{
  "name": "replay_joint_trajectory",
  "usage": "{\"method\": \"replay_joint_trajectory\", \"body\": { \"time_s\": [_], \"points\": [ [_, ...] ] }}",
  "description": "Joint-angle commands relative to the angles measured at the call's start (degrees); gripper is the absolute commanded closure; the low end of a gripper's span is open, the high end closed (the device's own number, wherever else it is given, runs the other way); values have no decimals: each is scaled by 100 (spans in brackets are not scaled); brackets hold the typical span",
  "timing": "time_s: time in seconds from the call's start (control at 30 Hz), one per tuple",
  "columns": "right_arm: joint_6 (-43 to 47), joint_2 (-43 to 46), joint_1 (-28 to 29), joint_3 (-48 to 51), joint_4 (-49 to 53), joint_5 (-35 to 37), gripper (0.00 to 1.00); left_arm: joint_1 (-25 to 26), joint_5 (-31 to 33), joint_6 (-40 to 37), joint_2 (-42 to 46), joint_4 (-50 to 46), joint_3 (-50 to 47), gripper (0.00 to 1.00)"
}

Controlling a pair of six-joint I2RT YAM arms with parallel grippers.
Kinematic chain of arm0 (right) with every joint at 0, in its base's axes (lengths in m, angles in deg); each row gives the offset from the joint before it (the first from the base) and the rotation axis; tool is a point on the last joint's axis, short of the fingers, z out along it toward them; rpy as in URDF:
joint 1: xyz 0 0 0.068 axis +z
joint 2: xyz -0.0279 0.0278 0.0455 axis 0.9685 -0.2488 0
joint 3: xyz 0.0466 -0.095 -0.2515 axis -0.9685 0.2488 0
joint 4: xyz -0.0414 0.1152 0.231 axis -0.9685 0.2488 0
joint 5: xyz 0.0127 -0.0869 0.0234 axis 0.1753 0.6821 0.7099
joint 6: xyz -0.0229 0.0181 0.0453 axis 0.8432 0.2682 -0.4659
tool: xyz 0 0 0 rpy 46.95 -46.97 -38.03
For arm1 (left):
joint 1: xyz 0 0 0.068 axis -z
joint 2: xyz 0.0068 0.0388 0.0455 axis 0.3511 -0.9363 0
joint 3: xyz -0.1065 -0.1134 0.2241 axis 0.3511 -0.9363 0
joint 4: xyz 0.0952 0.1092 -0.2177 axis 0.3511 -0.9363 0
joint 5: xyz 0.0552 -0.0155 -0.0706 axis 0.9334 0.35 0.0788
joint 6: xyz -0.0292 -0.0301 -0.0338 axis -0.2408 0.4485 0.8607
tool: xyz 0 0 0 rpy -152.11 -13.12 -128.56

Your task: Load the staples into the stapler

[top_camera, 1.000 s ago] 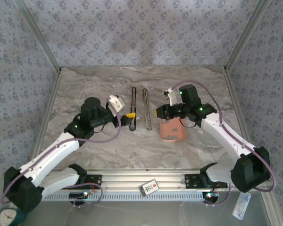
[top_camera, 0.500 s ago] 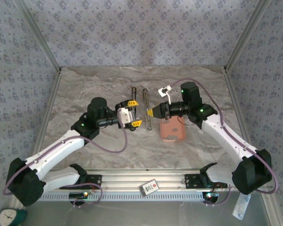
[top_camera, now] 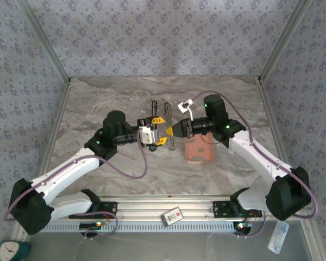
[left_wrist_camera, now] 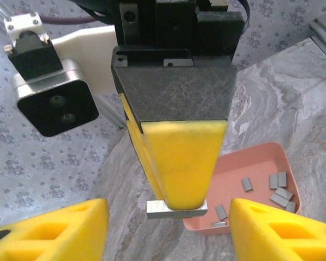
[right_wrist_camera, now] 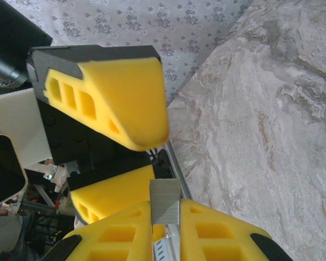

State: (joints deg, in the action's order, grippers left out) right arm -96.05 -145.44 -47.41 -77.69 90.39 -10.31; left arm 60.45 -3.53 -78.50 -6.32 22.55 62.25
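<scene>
Staple strip is held clamped in the right gripper at overhead frame centre, between the parted left gripper fingers, above the stapler; if released early, it is likely dropped.

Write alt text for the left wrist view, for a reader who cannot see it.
The right pincer, shut on a staple strip, points down between the yellow fingers of the open left pincer. Behind it, a pink tray holds loose staple pieces.
</scene>
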Motion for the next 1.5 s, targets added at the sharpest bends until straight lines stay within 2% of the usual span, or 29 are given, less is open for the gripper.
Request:
{"method": "replay_joint_trajectory", "body": {
  "time_s": [0.0, 0.27, 0.47, 1.13, 1.23, 1.33, 1.47],
  "points": [
    [-134, -39, 42, -58, -194, -202, 83, 36, -142, -87, -44, 159, 191, 43],
    [-222, -80, 47, -34, -336, -212, 83, 64, -108, -28, -144, 254, 231, 53],
    [-271, -101, 48, -36, -373, -250, 83, 93, -46, -34, -158, 313, 220, 54],
    [-310, -118, 73, -27, -336, -359, 83, 143, 76, -249, -132, 49, 276, 73],
    [-311, -78, 51, -24, -315, -317, 76, 142, 181, -242, -119, -187, 357, 77],
    [-266, 104, -98, 45, -208, -90, 65, 149, 393, -38, -107, -713, 551, 77],
    [-285, 570, -486, 288, -125, 460, 59, 155, 912, 854, -79, -1551, 875, 76]
  ]
}}
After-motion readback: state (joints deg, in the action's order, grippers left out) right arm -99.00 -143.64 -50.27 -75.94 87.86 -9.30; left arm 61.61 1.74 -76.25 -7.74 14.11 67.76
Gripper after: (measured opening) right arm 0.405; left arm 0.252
